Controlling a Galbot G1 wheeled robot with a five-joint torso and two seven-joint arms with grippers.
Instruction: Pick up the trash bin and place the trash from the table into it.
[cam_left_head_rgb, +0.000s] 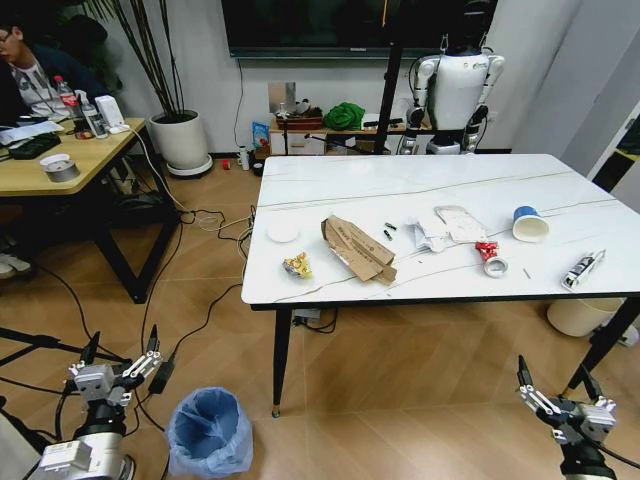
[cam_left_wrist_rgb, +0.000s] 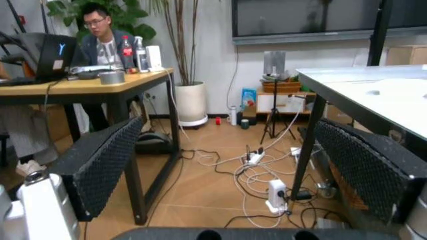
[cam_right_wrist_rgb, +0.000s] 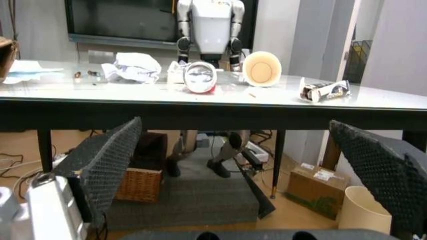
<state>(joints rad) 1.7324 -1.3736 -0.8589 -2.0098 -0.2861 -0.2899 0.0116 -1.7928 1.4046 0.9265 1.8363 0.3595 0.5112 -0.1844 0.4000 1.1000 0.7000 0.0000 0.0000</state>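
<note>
**Both tools low and empty, bin on the floor, litter spread on the tabletop**

Nearest the camera, the left tool (cam_left_head_rgb: 118, 367) hangs low at the left side of the head view, its fingers spread apart and holding nothing. Its wrist view shows the two dark textured pads (cam_left_wrist_rgb: 103, 165) wide apart with wood floor and cables between them. The right tool (cam_left_head_rgb: 560, 392) sits low on the right side, also spread and empty.

Just to the right of the left tool, the trash bin (cam_left_head_rgb: 209, 432) stands upright on the floor, lined with a crinkled light-blue bag, near the tabletop's front left leg and apart from both tools.

Above and beyond, the tabletop (cam_left_head_rgb: 430, 180) of white marble look carries the trash. From left to right lie a white round lid (cam_left_head_rgb: 283, 232), a yellow snack wrapper (cam_left_head_rgb: 297, 265), flattened brown cardboard (cam_left_head_rgb: 357, 250), crumpled white papers (cam_left_head_rgb: 445, 228), a crushed red can (cam_left_head_rgb: 493, 264) with its silver end facing the front, a blue-white paper cup (cam_left_head_rgb: 529, 224) tipped on its side, and a silver tube (cam_left_head_rgb: 583, 269) near the right front edge.

A cream cylindrical bin (cam_right_wrist_rgb: 363, 210) stands on the floor under the tabletop's right end.
</note>
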